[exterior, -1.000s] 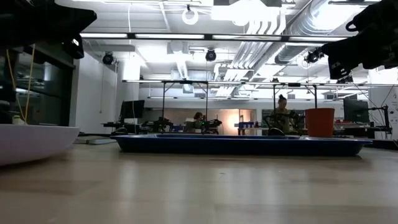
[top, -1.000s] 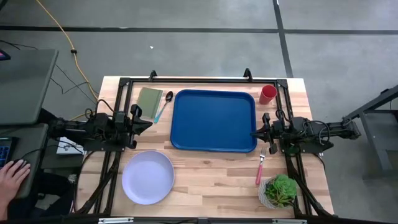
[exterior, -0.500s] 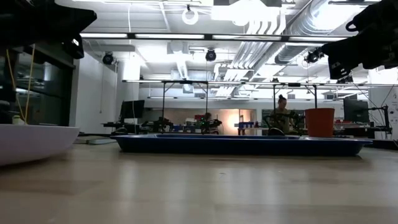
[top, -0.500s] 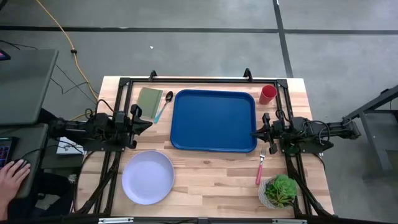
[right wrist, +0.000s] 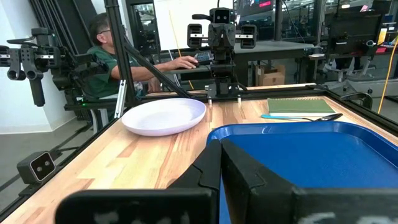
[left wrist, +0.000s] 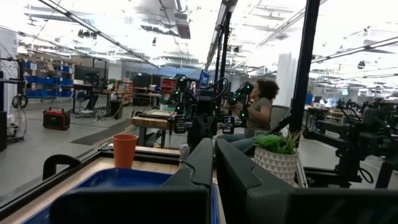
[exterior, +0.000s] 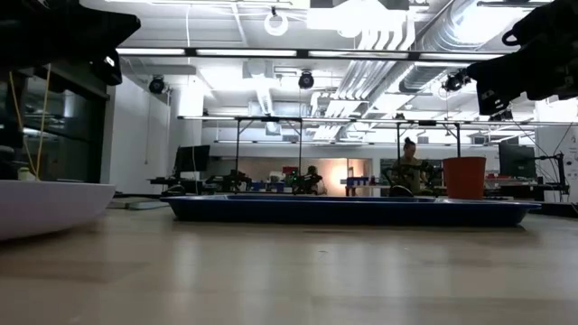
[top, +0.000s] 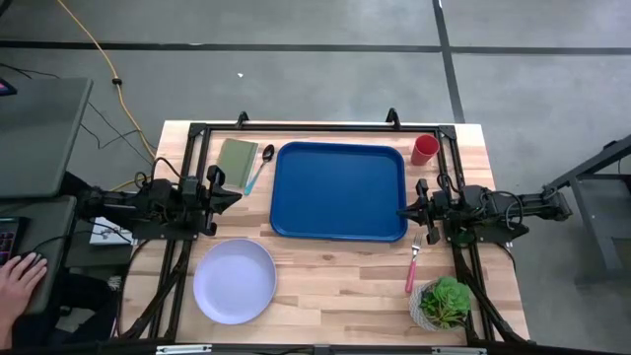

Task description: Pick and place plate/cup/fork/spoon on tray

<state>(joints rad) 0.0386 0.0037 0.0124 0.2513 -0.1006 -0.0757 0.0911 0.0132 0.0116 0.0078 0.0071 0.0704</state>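
Plainly nothing sits on the tray point(top: 339, 191) yet, so the opening move turns on which arm lies closest to which piece. Seen from above, the left gripper point(top: 235, 194) waits at the tray's 9 o'clock edge with its fingers pressed together and holding nothing; the right gripper point(top: 404, 211) waits at the tray's 3 o'clock edge, likewise closed and empty. From the left gripper, the plate point(top: 234, 281) lies toward 6 o'clock, near on the bare wood, while the spoon point(top: 259, 167) lies just toward 1 o'clock, its long axis running roughly 1 to 7 o'clock, its bowl away from the gripper and its teal handle beside the olive-green rectangle point(top: 237, 159). From the right gripper, the fork point(top: 414, 262) lies close toward 6 o'clock, its long axis near 12 to 6 with the tines nearest the gripper, and the cup point(top: 425, 149) stands toward 12 o'clock by the tray's far right corner. A potted plant point(top: 443, 303) stands past the fork's handle end. I judge plate and spoon fall to the left arm, fork and cup to the right
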